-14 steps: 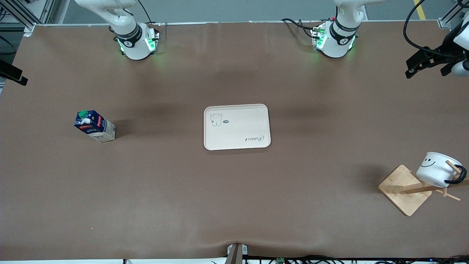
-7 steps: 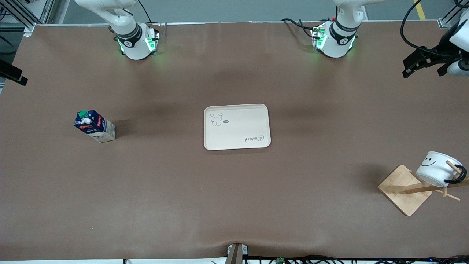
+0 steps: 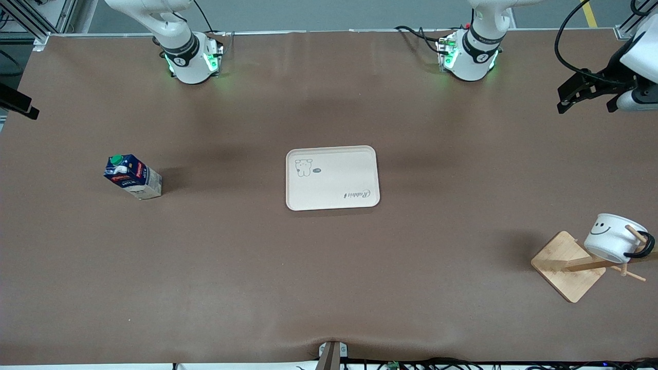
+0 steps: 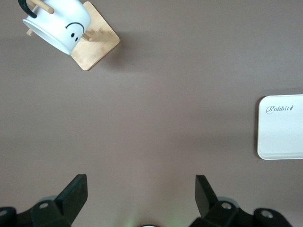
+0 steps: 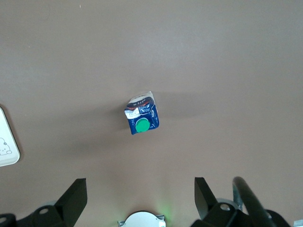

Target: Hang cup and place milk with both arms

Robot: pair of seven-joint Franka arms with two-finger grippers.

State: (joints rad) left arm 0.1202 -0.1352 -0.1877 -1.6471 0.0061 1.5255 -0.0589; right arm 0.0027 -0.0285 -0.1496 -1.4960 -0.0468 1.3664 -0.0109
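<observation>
The cup, white with a black smiley, hangs by its black handle on a peg of the wooden rack near the left arm's end of the table; the left wrist view shows the cup too. My left gripper hovers open and empty over that end of the table, well apart from the rack; its jaws stand wide. The milk stands upright toward the right arm's end. High over the table, my right gripper is open and empty, with the milk below it.
A cream tray lies at the table's middle, with nothing on it. Both arm bases, the right and the left, glow green along the edge farthest from the front camera. My dark right gripper juts in at the right arm's end.
My left gripper has drawn a little closer to the rack. The cup has stayed on its peg. Milk and tray have not moved.
</observation>
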